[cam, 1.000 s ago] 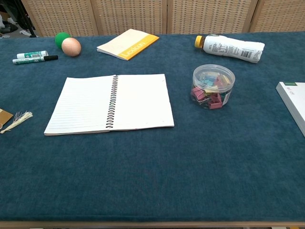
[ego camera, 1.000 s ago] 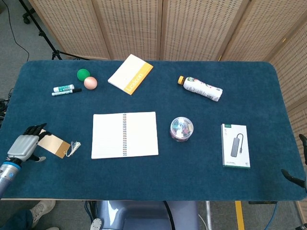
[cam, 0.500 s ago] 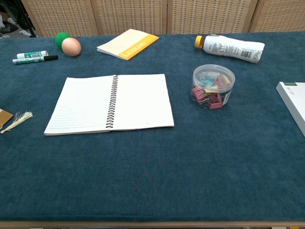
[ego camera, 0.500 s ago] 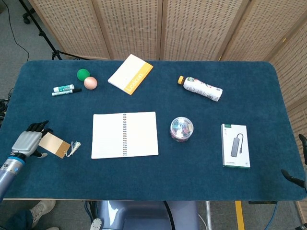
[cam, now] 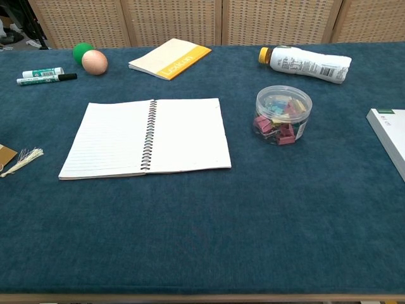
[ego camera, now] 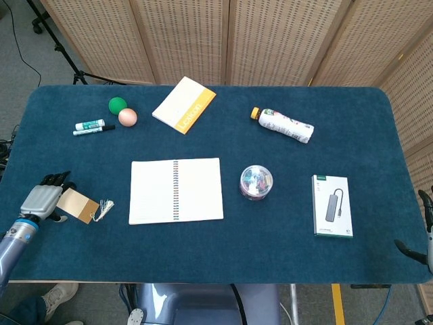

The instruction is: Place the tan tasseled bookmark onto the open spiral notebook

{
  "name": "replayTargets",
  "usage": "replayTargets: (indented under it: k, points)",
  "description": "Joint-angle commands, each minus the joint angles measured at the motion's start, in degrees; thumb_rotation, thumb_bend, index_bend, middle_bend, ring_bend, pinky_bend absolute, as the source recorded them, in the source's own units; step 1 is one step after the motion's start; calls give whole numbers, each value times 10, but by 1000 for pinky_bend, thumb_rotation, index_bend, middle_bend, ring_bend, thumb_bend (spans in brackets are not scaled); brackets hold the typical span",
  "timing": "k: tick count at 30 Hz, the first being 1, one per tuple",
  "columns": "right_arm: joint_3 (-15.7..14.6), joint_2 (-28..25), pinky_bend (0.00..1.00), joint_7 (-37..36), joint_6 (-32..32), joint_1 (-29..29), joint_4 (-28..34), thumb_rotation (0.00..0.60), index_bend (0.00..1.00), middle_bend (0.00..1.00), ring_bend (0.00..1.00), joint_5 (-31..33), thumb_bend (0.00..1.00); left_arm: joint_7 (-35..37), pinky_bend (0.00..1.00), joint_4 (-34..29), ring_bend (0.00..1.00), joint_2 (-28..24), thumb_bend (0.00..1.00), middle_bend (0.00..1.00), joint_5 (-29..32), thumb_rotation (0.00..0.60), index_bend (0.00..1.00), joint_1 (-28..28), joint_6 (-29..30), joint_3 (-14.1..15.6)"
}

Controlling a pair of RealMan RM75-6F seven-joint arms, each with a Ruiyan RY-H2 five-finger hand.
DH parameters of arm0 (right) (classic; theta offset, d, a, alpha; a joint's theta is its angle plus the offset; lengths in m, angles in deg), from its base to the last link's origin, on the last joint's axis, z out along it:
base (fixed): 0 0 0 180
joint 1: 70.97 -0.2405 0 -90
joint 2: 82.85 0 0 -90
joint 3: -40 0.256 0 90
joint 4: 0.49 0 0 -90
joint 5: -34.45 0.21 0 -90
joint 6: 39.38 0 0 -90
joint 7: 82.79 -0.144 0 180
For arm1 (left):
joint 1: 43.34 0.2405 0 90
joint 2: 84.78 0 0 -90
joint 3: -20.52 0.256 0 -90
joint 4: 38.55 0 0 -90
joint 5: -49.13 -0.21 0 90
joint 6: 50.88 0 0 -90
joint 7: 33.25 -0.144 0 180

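Left hand (ego camera: 42, 202) sits at the lower left edge of the head view, fingers at the left end of the tan tasseled bookmark (ego camera: 76, 205); can't tell if it has a real pinch on the card or is just touching it. Over the last second the hand has crept up and right onto that end, card itself hasn't budged, tassel end pointing right. So my read: still lining up the grasp, no lift yet. Open spiral notebook (ego camera: 176, 191) lies flat mid-frame, well right of the bookmark, pages bare. Chest view only catches the tassel (cam: 21, 160) and a sliver of the card at its left edge. Right hand (ego camera: 426, 233) just pokes in at the lower right edge, too little visible to judge its state
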Motion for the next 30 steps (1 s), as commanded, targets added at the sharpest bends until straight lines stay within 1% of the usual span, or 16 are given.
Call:
replayTargets:
  k: [1, 3, 5, 6, 12, 20, 30]
  points:
    - [0, 0, 0, -1, -1, 0, 0, 600, 0, 0, 0, 1, 0, 2, 0, 3, 0, 3, 142, 0, 0, 600, 274, -2, -4, 0]
    - [0, -1, 0, -2, -1, 0, 1, 600, 0, 0, 0, 1, 0, 5, 0, 2, 0, 3, 188, 0, 1, 600, 298, -3, -7, 0]
    - [0, -2, 0, -3, -1, 0, 1, 600, 0, 0, 0, 1, 0, 6, 0, 0, 0, 1, 285, 0, 1, 600, 341, -4, -9, 1]
    - [0, -2, 0, -3, -1, 0, 2, 600, 0, 0, 0, 2, 0, 7, 0, -1, 0, -1, 311, 0, 0, 600, 350, -4, -11, 2]
    - [-1, -4, 0, -4, -4, 0, 4, 600, 0, 0, 0, 2, 0, 11, 0, -6, 0, -9, 400, 0, 0, 600, 361, -2, -10, 4]
    - [-2, -5, 0, -3, -6, 0, 7, 600, 0, 0, 0, 3, 0, 11, 0, -7, 0, -13, 422, 0, -2, 600, 380, 2, -9, 9]
    - [-2, -8, 0, -4, -6, 0, 10, 600, 0, 0, 0, 4, 0, 10, 0, -21, 0, -27, 440, 0, -10, 600, 390, 6, 8, 9]
